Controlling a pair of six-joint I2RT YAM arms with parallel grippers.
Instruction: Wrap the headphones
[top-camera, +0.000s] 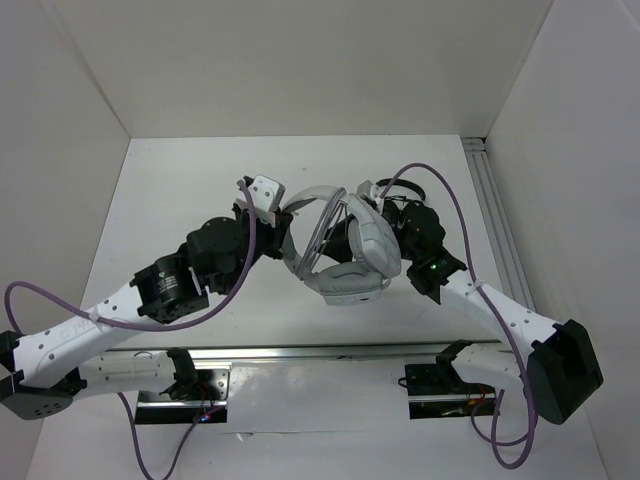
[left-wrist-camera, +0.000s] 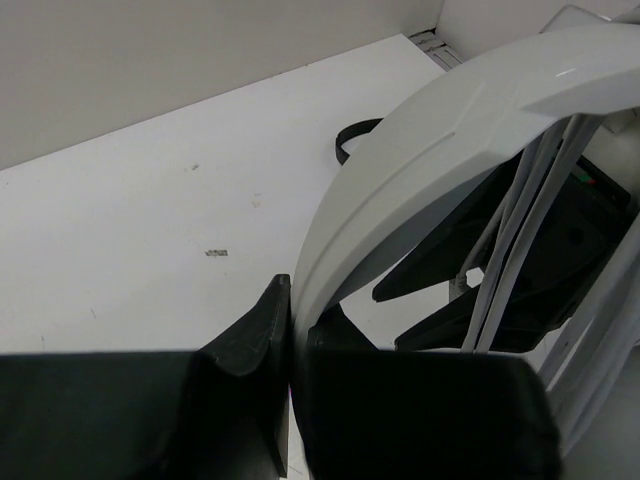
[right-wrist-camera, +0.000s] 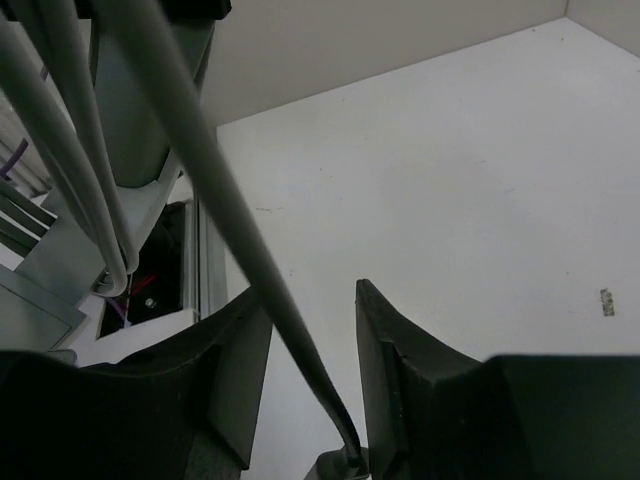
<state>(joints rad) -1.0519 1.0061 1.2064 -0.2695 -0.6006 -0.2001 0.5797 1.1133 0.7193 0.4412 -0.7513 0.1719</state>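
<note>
Above the tabletop (top-camera: 180, 200), left tool (left-wrist-camera: 291, 330) clamps the headphones (top-camera: 355, 250) by the band (left-wrist-camera: 400, 160) as an anchor; right tool (right-wrist-camera: 312, 345), jaws parted, straddles the loose cable (right-wrist-camera: 215, 195).

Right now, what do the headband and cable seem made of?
Headband: likely hard plastic, light grey, smooth and slightly glossy; a bright highlight and moulded seam lines show. Cable: probably rubber or soft plastic sheath, matte grey, with no glare.
</note>
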